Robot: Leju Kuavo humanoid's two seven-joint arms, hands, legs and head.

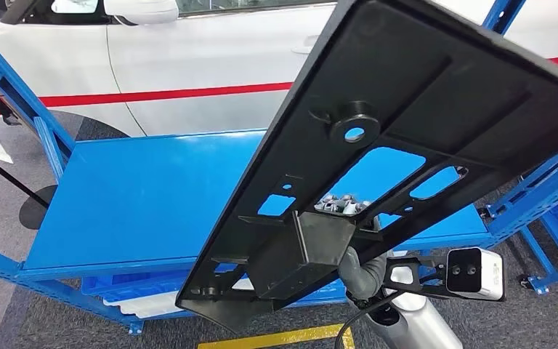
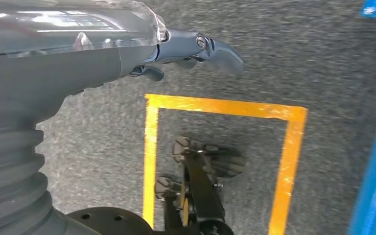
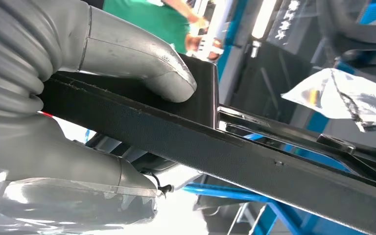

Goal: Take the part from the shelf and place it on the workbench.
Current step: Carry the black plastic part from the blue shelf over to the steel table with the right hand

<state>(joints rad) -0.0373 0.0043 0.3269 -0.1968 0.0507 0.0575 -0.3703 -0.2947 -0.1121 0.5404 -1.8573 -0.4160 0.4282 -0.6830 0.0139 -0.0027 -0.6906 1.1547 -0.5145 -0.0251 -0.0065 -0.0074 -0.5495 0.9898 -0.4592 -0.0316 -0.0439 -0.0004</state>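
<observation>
Over the blue workbench (image 1: 138, 196), the right hand (image 1: 360, 273) clamps the black part (image 1: 407, 138), tilted for carrying; left hand (image 2: 196, 49) hangs loose, empty.

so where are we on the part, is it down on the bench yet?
Not yet. Done: the black part is off the shelf, gripped by the right hand; the thumb presses one face of the panel. In hand: the part hangs tilted in the air above the blue surface, not resting on it. Left: set it down and let go. The left hand hangs over the floor holding nothing.
</observation>
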